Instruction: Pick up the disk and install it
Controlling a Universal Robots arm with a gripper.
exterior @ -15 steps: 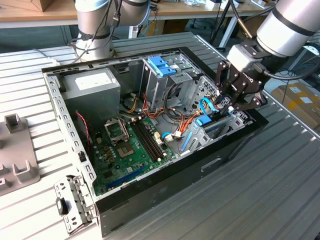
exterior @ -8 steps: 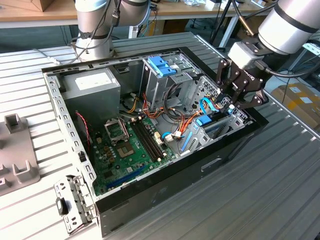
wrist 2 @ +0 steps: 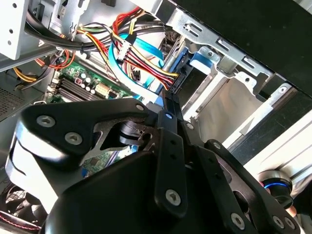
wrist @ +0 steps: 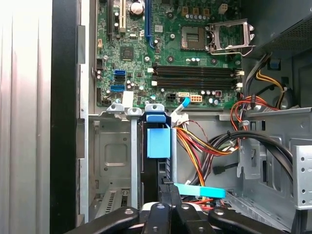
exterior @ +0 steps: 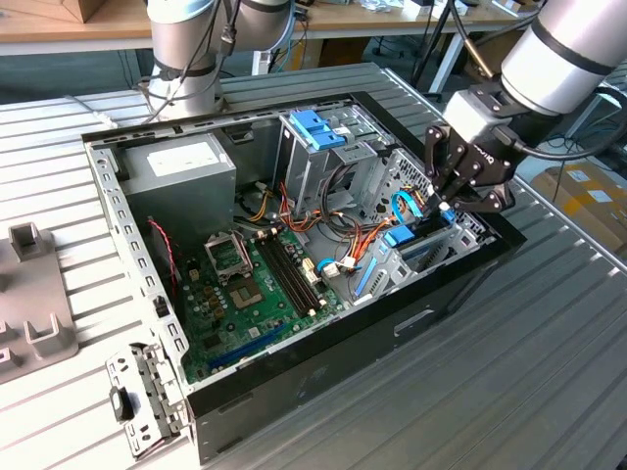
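The disk [exterior: 400, 238] stands on edge in a metal bay at the front corner of the open computer case [exterior: 113, 211], on the exterior view's right. Its bright blue carrier [wrist: 158, 141] shows between the bay's metal walls, with a dark edge below it. The same blue frame [wrist 2: 192, 61] lies just beyond my fingertips in the second wrist view. My gripper [exterior: 443, 204] hangs right over that bay. Its two black fingers [wrist: 163, 195] are pressed together, shut, with nothing seen between them. The gripper tip [wrist 2: 170, 103] sits close to the disk's end and a black cable plug.
A bundle of red, yellow and black wires [wrist: 204, 146] and a light blue flat cable [wrist: 200, 191] crowd the bay. A drive cage with a blue bracket [exterior: 315, 127], a power supply [exterior: 181, 166] and the motherboard [exterior: 255, 294] fill the case. A grey fixture [exterior: 34, 294] stands on the exterior view's left.
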